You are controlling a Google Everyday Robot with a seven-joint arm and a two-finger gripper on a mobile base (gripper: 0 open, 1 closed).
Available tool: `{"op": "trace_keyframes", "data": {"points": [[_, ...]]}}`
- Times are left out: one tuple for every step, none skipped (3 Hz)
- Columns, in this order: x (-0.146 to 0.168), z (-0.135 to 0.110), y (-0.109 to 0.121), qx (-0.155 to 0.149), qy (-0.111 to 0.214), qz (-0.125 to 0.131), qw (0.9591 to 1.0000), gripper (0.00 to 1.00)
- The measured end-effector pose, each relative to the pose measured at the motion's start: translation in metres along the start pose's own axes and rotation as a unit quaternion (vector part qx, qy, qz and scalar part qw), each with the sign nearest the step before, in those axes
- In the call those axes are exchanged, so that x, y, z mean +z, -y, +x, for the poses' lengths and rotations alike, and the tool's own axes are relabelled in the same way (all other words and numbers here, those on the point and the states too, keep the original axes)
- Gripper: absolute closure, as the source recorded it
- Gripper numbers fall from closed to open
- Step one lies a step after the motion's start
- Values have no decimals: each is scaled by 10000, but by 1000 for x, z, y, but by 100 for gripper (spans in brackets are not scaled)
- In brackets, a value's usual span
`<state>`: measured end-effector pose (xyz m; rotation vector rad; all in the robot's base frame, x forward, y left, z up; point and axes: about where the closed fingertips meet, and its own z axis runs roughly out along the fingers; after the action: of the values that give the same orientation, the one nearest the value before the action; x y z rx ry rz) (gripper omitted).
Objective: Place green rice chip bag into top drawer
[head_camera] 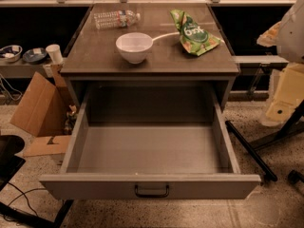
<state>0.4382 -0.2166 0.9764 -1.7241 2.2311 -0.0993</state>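
The green rice chip bag [195,33] lies crinkled on the right rear of the cabinet top [156,63], with its white logo facing up. The top drawer [150,186] is pulled fully open below the cabinet top, and its grey inside holds nothing. Its black handle [151,191] sits at the centre of the front panel. Pale arm segments [288,65] show at the right edge, beside the cabinet and to the right of the bag. My right gripper is in view.
A white bowl [134,47] stands at the middle of the cabinet top. A clear plastic water bottle [115,19] lies at the back left. An open cardboard box [40,106] sits on the floor to the left. Black stand legs [251,151] cross the floor to the right.
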Motion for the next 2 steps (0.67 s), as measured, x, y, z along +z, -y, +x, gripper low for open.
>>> {"op": "trace_keyframes", "data": {"points": [[0, 0, 0, 0, 0, 0, 10000, 0], [16, -4, 22, -276, 285, 102, 9992, 0]]}}
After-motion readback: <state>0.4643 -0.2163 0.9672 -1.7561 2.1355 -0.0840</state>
